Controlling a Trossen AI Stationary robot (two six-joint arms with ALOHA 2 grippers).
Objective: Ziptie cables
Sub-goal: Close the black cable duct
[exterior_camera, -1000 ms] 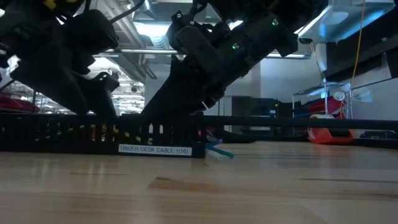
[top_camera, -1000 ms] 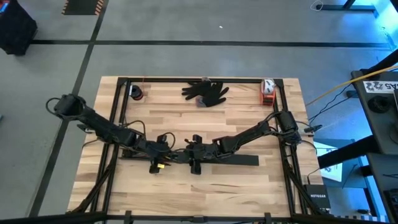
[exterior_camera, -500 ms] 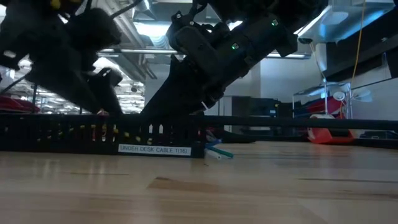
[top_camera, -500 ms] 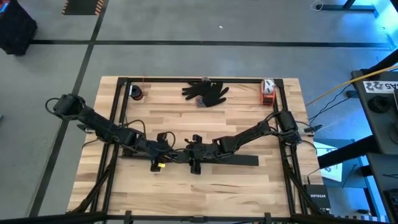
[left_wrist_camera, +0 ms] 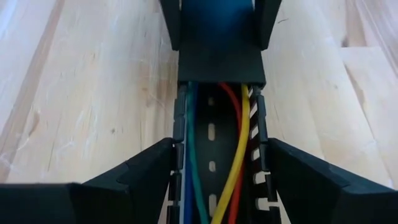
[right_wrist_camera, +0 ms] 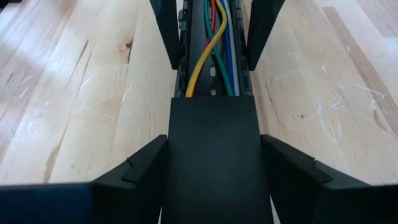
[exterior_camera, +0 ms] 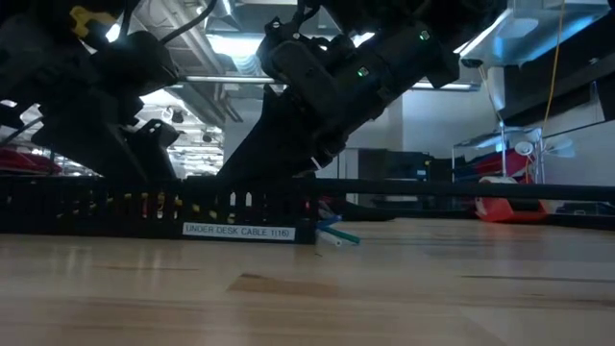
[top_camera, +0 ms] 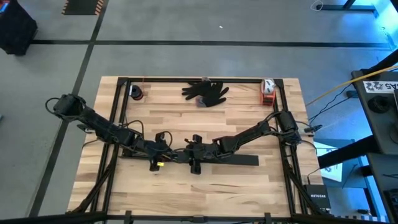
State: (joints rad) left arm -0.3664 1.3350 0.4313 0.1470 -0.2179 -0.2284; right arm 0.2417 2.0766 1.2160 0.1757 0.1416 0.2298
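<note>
both grippers astride the slotted channel, cables lying inside

near the table's (top_camera: 205,118) front centre, left gripper (top_camera: 163,152) and right gripper (top_camera: 194,154) lowered facing each other over the long black slotted channel (top_camera: 239,160); set close together, just apart.

in the left wrist view, left gripper (left_wrist_camera: 214,171) with jaws spread, one dark finger (left_wrist_camera: 134,177) on each side of the channel (left_wrist_camera: 214,134), flanking its walls; cannot tell whether touching the walls. cables (left_wrist_camera: 233,165) lying lengthwise inside the channel: yellow, red, green and blue strands, passing under the black lid (left_wrist_camera: 217,53) farther along.

in the right wrist view, right gripper (right_wrist_camera: 211,168) likewise spread wide, fingers (right_wrist_camera: 134,171) on either side of the flat black lid (right_wrist_camera: 211,155); cannot tell whether pressing on it. beyond the lid's edge, cables (right_wrist_camera: 214,43) showing in the open channel (right_wrist_camera: 214,68), yellow one curving across the others; the other arm's fingers straddling the same channel farther off.

in the low view, channel (exterior_camera: 144,207) resting on the wood, white label (exterior_camera: 238,231) on its side, green and blue cable ends (exterior_camera: 338,234) poking out at its end.

at the table's far edge, well apart: dark glove (top_camera: 207,91), small dark roll (top_camera: 136,93), orange and white object (top_camera: 267,91).
</note>
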